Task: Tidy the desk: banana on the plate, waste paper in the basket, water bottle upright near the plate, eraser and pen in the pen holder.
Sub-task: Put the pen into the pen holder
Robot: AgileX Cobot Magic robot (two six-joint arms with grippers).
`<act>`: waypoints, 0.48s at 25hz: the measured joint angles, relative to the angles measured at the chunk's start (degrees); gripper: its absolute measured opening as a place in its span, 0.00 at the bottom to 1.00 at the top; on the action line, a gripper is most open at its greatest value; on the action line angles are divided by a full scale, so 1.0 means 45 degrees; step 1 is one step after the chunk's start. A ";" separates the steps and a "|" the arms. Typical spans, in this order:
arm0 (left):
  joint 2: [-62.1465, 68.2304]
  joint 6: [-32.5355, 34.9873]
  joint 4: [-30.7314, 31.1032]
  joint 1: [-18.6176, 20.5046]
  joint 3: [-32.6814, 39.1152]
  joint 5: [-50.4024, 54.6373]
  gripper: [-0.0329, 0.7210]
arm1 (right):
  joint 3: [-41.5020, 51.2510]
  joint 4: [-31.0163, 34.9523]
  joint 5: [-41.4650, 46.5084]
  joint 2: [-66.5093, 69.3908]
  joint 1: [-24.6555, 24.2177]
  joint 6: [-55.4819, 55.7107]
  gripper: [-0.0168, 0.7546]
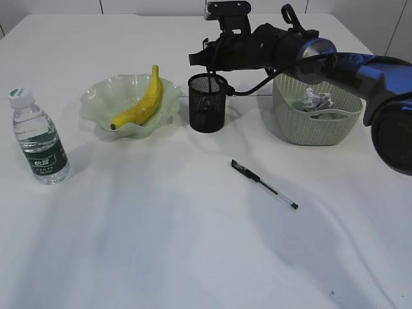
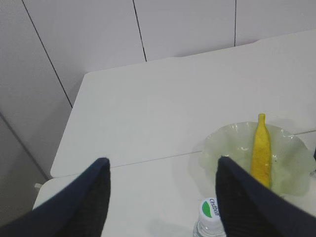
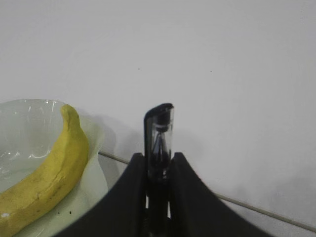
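Item: right gripper (image 3: 157, 190), jaws clamped on a pen (image 3: 159, 140); left jaws open, empty. Your risk: pen holder (image 1: 206, 103) beneath tips if snagged.

White table (image 1: 193, 257): bottle (image 1: 40, 138), plate (image 1: 96, 106), pen (image 1: 264, 184)

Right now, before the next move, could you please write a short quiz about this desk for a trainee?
1. True or false: the banana lies on the plate.
2. Where is the waste paper? A: on the table. B: in the basket. C: in the pen holder.
3. Which gripper is open and holds nothing?
Key: 1 true; 2 B; 3 the left gripper.
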 joint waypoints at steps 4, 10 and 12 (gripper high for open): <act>0.0000 0.0000 0.0000 0.0000 0.0000 0.0000 0.67 | 0.0000 0.0032 0.0000 0.0000 0.0000 -0.0293 0.14; 0.0000 0.0000 0.0000 0.0000 0.0000 0.0000 0.67 | 0.0000 0.0063 0.0000 0.0000 0.0000 -0.0335 0.22; 0.0000 0.0000 0.0000 0.0000 0.0000 0.0000 0.67 | 0.0000 0.0130 0.0000 0.0000 0.0000 -0.0335 0.27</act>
